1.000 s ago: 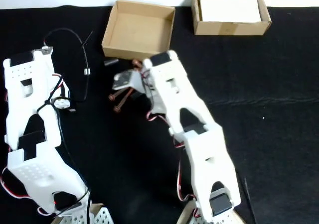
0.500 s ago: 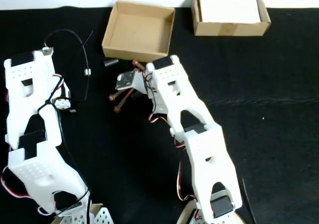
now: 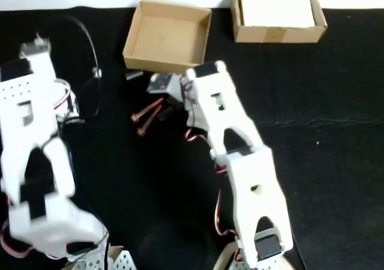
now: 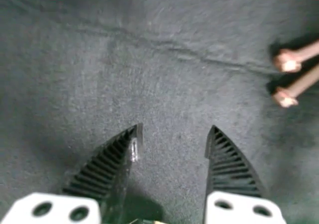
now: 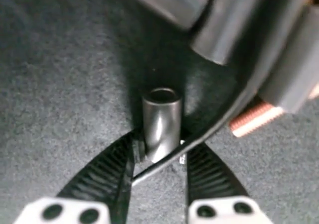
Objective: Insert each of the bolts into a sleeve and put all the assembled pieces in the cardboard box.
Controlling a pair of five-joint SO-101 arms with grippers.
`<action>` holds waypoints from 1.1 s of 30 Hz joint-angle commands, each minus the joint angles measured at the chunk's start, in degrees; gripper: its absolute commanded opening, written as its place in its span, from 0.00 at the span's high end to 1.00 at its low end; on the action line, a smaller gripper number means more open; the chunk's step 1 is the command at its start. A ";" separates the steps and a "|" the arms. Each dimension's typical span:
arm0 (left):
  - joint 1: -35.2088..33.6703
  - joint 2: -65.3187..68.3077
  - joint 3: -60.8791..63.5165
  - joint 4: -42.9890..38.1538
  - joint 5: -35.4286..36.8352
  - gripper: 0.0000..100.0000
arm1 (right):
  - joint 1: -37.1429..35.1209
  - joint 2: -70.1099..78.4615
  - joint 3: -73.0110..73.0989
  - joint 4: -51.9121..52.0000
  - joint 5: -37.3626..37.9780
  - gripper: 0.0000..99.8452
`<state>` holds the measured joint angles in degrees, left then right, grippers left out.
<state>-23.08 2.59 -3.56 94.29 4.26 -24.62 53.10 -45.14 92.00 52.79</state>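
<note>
**Right gripper clamped on a sleeve just below the cardboard box**

The sleeve, a short dark metal tube, stands nearly upright with its open end up. The right gripper has its toothed fingers closed in on the tube's lower part, one on each flank. A thin dark cable runs across in front of the fingers. The copper threaded end of a bolt lies on the cloth just beside the sleeve.

In the high view this grip sits at upper centre of the frame. There the tip of the right arm nearly meets the front wall of the open cardboard box. A loose sleeve lies on its side just left of that tip. Two copper bolts lie side by side a little lower, slanting up to the right. A short dark piece sits at their upper ends; whether it is a sleeve cannot be told.

The left arm stands along the left edge of the frame. The left gripper is spread wide and holds nothing, hanging over the black cloth. Two bolt heads show well off to one side of it. A second box with a white inside sits at the upper right.
</note>
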 commanded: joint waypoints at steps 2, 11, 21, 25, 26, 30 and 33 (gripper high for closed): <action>6.99 -4.70 0.75 0.26 7.30 0.79 | 5.85 -0.40 -12.70 8.40 -6.86 0.94; 23.25 -1.80 -3.38 -0.70 20.84 0.70 | 22.55 -0.40 -23.43 9.01 -29.19 0.95; 24.48 21.76 -21.41 2.73 38.68 0.69 | 22.37 3.21 -22.29 0.13 -57.49 0.95; 23.78 29.93 -30.20 5.80 39.82 0.70 | 22.37 8.57 -22.29 -4.18 -61.10 0.95; 23.43 31.34 -31.60 5.80 40.26 0.70 | 22.37 9.45 -22.29 -4.62 -61.27 0.95; 22.02 36.00 -37.76 5.80 44.57 0.70 | 21.93 12.70 -21.93 -7.43 -61.27 0.95; 21.58 38.11 -39.87 5.80 45.63 0.70 | 21.93 13.67 -22.55 -8.75 -61.19 0.95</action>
<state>-0.57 40.31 -39.78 99.47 48.48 -1.93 66.46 -65.98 85.14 -8.13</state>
